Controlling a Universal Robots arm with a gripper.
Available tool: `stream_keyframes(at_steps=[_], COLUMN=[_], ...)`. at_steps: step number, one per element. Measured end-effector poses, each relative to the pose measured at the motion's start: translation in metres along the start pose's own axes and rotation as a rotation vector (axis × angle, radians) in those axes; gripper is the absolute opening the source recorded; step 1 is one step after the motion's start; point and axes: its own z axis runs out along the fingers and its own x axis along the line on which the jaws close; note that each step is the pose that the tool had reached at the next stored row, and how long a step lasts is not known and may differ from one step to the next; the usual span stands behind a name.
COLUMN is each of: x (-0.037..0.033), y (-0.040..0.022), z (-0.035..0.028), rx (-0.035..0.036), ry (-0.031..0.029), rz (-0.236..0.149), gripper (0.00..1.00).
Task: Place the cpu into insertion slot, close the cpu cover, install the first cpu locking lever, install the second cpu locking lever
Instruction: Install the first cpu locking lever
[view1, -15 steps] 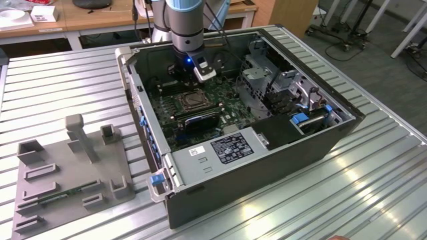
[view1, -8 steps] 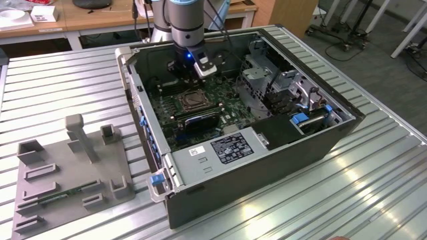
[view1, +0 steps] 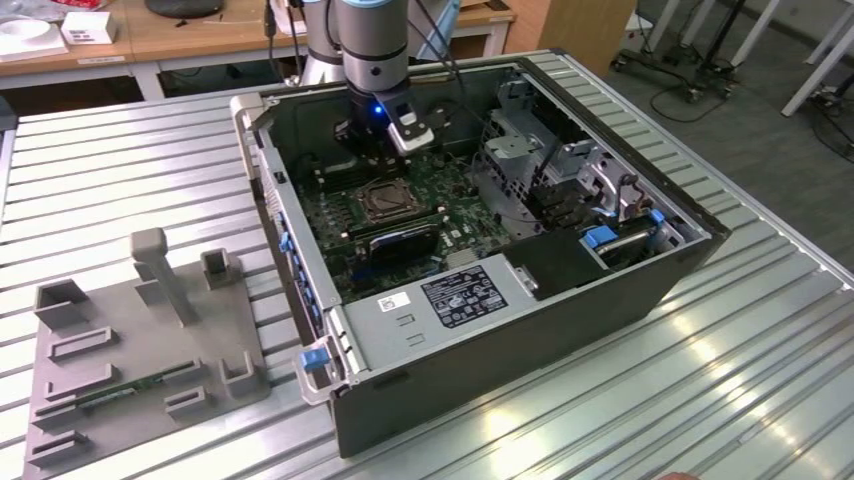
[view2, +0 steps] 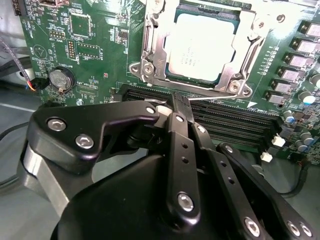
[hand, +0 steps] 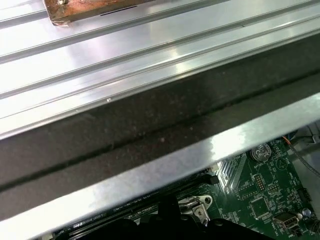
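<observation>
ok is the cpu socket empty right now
No, in the second wrist view the pale square cpu lies seated inside the insertion slot.

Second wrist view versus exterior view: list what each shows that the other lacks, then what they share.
Second wrist view: the cpu lying under the closed cpu cover, and a coin cell. Exterior view: the grey fixture plate on the ribbed table, beside the open computer case. Both: the hand, shut, near the insertion slot.
</observation>
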Motion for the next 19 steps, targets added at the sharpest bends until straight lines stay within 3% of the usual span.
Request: stream_keyframes(at_steps=[14,19], x=[0.0,-0.0007], y=[0.0001,0.0013], z=[-0.0003,-0.0074], rx=[0.0,0.0], ry=[0.0,0.0], rz=[0.0,0.0], gripper=[0.11,0.11])
